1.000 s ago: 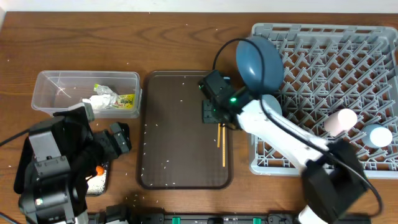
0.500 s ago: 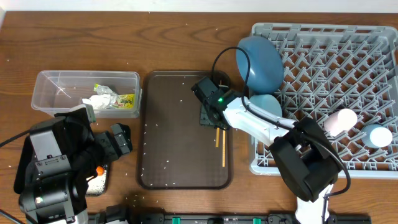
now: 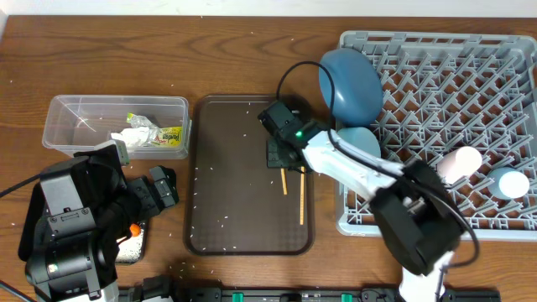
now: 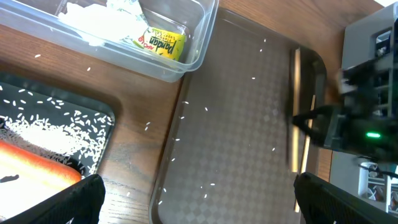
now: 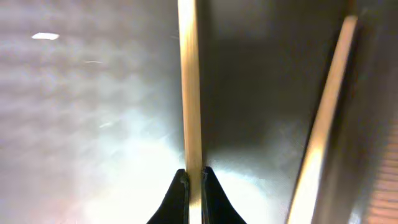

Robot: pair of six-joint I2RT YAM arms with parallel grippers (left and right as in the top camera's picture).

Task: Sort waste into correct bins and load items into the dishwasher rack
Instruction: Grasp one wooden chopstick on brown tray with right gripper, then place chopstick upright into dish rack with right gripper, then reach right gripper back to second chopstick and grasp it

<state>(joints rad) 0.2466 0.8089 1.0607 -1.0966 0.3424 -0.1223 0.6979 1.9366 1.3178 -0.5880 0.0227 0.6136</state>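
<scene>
A brown wooden table [image 3: 235,50] fills the overhead view, with a dark brown serving tray [image 3: 239,210] at its middle and the grey dishwasher rack [image 3: 470,75] on the right. The right gripper [image 3: 281,158] is down on the serving tray, its fingers pinched on one chopstick [image 3: 284,181] that sticks out just below them; the second chopstick [image 3: 302,200] lies just beside it, on the rack side. Behind the fingers, a blue plate [image 3: 348,84] leans on the rack's near corner with a light-blue bowl [image 3: 365,141] below it, and a pinkish-white cup [image 3: 460,161] and a light-blue cup [image 3: 510,182] sit in the rack, well apart from the fingers. The left gripper [image 3: 159,188] hangs spread at the lower left, a clear tub [image 3: 67,113] beyond it and an orange carrot [image 3: 134,229] just beside it. From the left wrist, the left gripper [image 4: 199,190] shows both fingers [image 4: 68,205] wide apart with nothing between them. Beyond the left finger lies the black tray [image 4: 93,106] with rice grains [image 4: 56,132] and the carrot [image 4: 31,171], farther off the tub [image 4: 193,56] holding a yellow-green wrapper [image 4: 160,45] and a white napkin [image 4: 93,17]. The chopsticks [image 4: 295,112] lie beyond the right finger. From the right wrist, the right gripper [image 5: 194,186] has its dark fingertips [image 5: 179,194] clamped on one chopstick [image 5: 189,93], which runs straight ahead; the other [image 5: 326,118] lies apart to their right on the serving tray [image 5: 93,124].
</scene>
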